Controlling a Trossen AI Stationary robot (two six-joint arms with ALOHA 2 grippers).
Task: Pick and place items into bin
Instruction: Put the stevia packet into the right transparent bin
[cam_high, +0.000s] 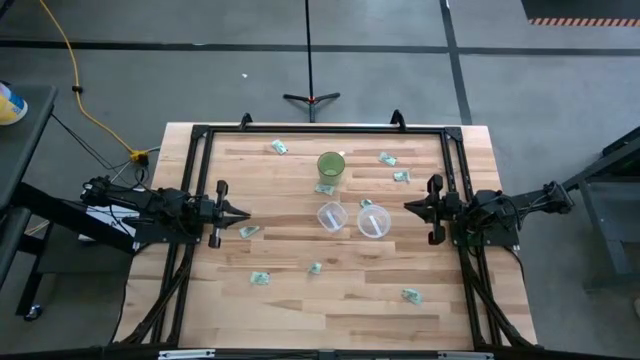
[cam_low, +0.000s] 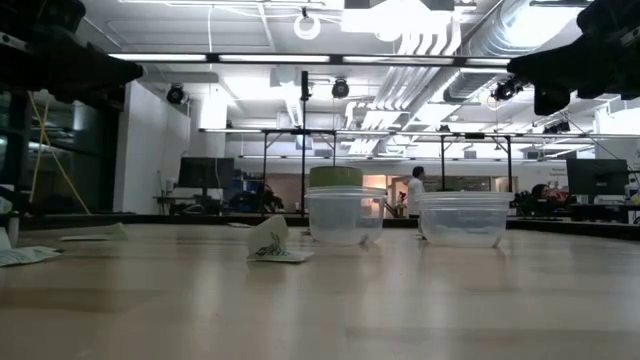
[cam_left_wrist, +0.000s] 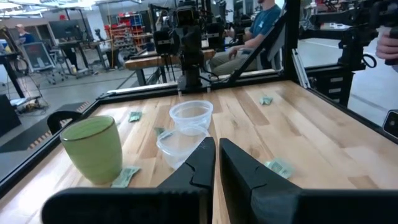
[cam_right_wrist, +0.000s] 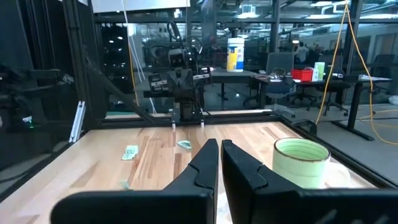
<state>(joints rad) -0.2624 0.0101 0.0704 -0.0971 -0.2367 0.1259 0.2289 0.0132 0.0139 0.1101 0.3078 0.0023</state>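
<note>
Several small pale green-and-white packets lie scattered flat on the wooden table, among them one (cam_high: 248, 231) near my left gripper, one (cam_high: 314, 267) toward the near side, one (cam_high: 410, 295) near right and one (cam_high: 387, 158) far right. Two clear plastic bins (cam_high: 331, 216) (cam_high: 373, 221) stand side by side at the table's middle. My left gripper (cam_high: 243, 213) hovers slightly open and empty at the left side, pointing at the bins (cam_left_wrist: 191, 114). My right gripper (cam_high: 410, 207) hovers shut and empty at the right side, facing it.
A green cup (cam_high: 331, 166) stands upright just beyond the bins, with a packet (cam_high: 325, 188) at its foot. A black frame (cam_high: 320, 128) runs along the table's far edge and sides. People sit in the room beyond the table (cam_left_wrist: 261, 25).
</note>
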